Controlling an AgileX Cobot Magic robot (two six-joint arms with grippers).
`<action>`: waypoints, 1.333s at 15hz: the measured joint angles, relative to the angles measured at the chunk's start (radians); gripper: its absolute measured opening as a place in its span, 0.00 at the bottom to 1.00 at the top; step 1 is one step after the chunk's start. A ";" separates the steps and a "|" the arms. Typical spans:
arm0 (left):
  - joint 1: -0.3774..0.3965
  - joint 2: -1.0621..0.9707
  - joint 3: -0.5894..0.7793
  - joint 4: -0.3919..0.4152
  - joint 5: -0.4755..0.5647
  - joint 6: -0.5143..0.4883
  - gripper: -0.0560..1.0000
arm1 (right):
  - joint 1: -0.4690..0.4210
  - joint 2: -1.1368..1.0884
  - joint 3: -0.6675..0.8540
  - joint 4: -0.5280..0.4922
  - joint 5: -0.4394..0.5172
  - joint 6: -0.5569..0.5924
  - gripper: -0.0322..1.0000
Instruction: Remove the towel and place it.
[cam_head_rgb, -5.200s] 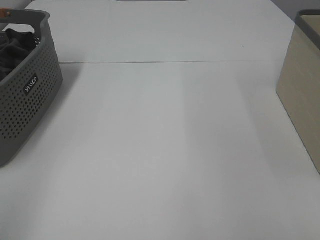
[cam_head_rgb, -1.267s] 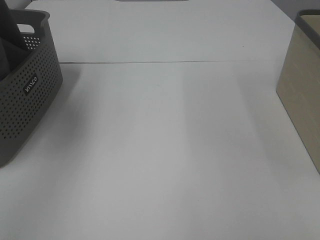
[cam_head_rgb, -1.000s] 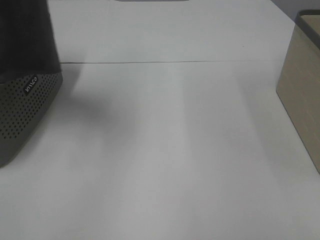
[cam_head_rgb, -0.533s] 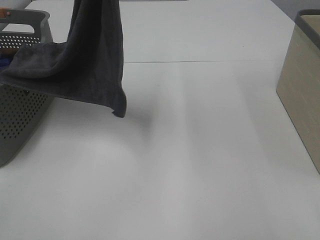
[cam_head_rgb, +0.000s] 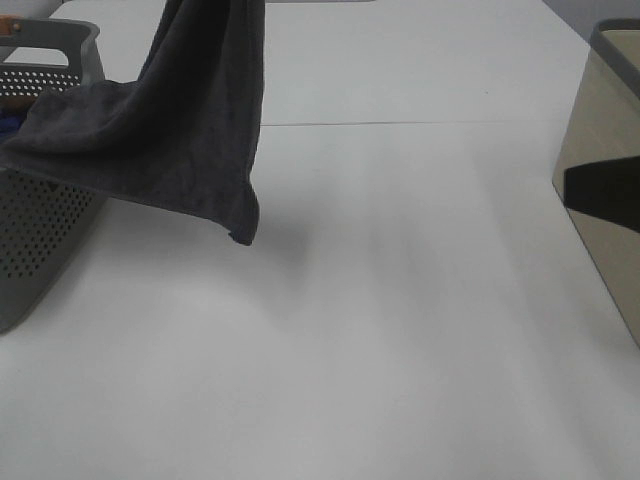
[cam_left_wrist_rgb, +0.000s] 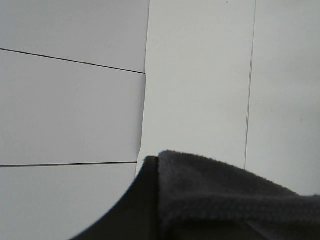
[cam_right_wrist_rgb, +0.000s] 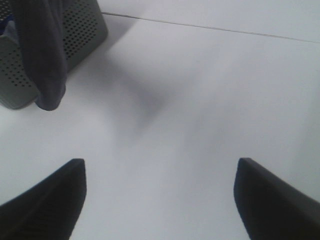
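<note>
towel has been hoisted from basket by left gripper (clamped on its edge), tail still draped over rim; right gripper, spread wide, has been brought in for placing.

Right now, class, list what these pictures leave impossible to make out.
Basket contents: exterior high view, the towel covers most of them.
Towel's top end: cut off by that view's upper edge.
Beige box interior: cut off by the right edge.
</note>
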 joint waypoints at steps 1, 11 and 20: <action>0.000 0.000 0.000 0.000 -0.001 -0.021 0.05 | 0.000 0.054 0.000 0.142 0.000 -0.131 0.79; 0.000 0.000 0.000 -0.055 -0.054 -0.067 0.05 | 0.583 0.517 -0.147 0.852 -0.451 -0.797 0.79; 0.000 0.000 0.000 -0.117 -0.054 -0.067 0.05 | 0.727 0.854 -0.394 0.874 -0.548 -0.786 0.78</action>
